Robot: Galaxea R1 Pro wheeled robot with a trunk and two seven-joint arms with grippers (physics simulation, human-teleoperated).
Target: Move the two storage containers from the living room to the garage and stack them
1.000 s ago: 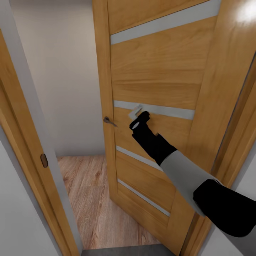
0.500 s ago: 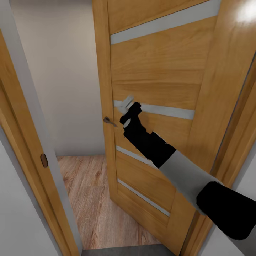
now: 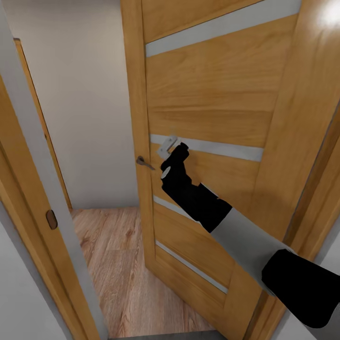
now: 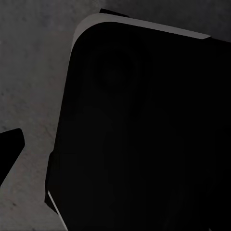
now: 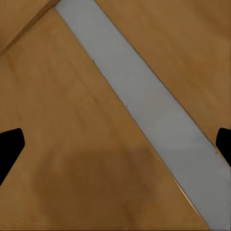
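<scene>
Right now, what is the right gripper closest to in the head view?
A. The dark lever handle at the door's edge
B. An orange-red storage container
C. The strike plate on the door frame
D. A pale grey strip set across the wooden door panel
D: the right gripper is up against the wooden door at its pale grey strip, to the side of the lever handle; the right wrist view shows that strip between its open fingertips.

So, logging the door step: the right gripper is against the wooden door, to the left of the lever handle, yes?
Not quite: in the head view the right gripper is against the wooden door, but to the right of the lever handle, which sits near the door's edge.
</scene>
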